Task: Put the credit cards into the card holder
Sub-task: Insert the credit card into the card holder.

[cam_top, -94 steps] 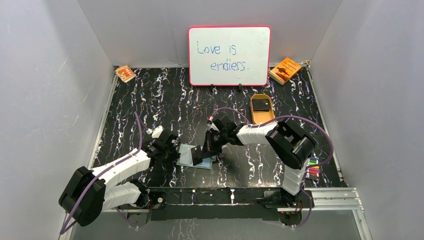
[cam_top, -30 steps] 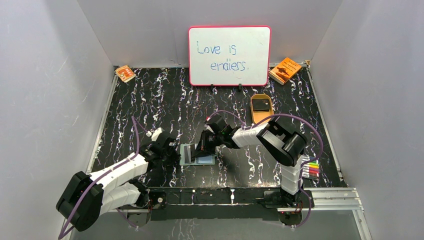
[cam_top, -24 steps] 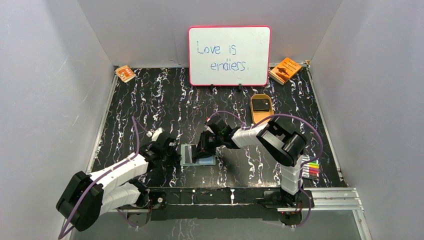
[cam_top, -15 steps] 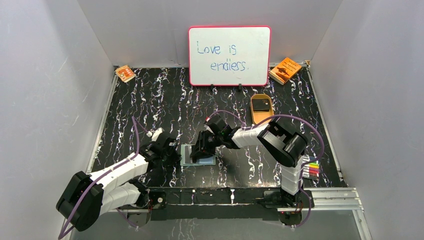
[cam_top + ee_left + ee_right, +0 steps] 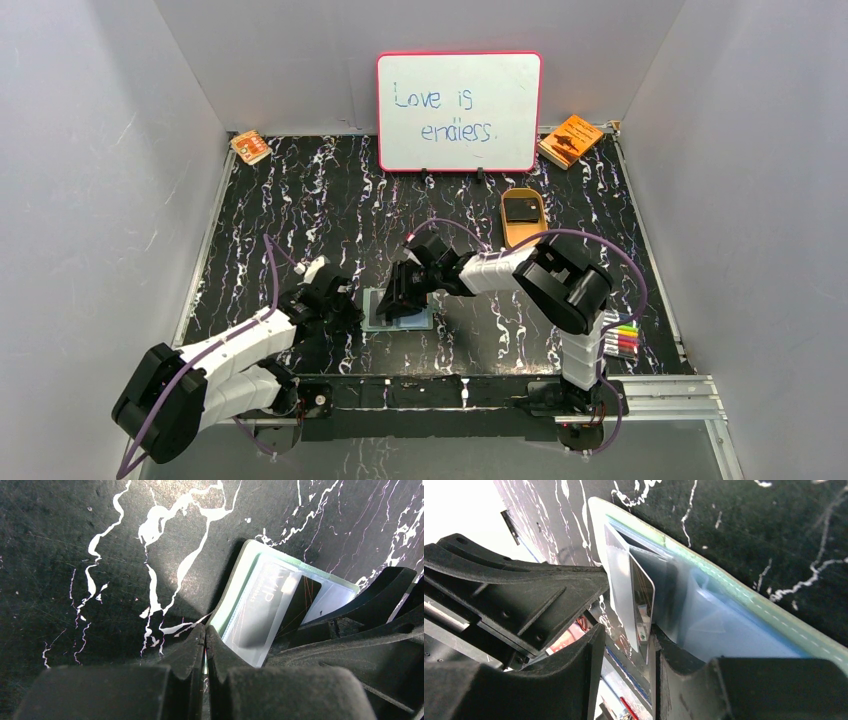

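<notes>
Pinching card holder [image 5: 327, 597] edge, left claw [image 5: 205, 637] closed, right claw [image 5: 624, 635] parted around credit card [image 5: 643, 597] (hidden from above)

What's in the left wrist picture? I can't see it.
The left gripper, shut, pinches the edge of a pale green card holder on a black, white-streaked table. A dark credit card sits partly in its clear pocket.

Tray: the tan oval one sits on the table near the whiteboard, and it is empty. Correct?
Not empty. The top view shows a dark card lying in the tan oval tray, which does sit on the table near the whiteboard.
</notes>
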`<state>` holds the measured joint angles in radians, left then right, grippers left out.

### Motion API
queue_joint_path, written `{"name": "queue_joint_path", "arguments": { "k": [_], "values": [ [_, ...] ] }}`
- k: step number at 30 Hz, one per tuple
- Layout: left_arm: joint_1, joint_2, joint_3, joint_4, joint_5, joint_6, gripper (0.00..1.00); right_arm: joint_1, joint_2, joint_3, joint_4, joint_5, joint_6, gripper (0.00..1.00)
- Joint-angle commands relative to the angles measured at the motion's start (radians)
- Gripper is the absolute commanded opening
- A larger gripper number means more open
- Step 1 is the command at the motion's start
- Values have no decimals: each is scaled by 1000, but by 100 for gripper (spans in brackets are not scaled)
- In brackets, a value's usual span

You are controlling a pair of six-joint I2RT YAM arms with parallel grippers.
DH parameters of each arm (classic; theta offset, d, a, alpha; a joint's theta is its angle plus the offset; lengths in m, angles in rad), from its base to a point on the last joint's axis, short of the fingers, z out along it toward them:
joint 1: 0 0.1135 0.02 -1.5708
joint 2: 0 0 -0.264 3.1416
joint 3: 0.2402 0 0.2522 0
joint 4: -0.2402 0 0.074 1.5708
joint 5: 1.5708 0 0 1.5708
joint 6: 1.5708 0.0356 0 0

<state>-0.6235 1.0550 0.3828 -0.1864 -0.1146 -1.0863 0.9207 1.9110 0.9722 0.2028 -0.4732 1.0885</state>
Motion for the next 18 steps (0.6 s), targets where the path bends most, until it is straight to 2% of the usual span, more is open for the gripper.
{"name": "queue_joint_path", "arguments": {
  "k": [1,6,12,18],
  "values": [
    [-2,2,-41,-71,32,0,0,15,19,59,-26,11,-31,44],
    [-2,-4,-38,-81,22,-1,0,16,-5,72,-93,54,-66,46],
    [-2,-22,-35,-99,5,-2,0,16,-50,121,-306,158,-143,58],
    [-2,-22,-32,-100,3,-3,0,16,-74,133,-366,205,-173,63]
  ]
}}
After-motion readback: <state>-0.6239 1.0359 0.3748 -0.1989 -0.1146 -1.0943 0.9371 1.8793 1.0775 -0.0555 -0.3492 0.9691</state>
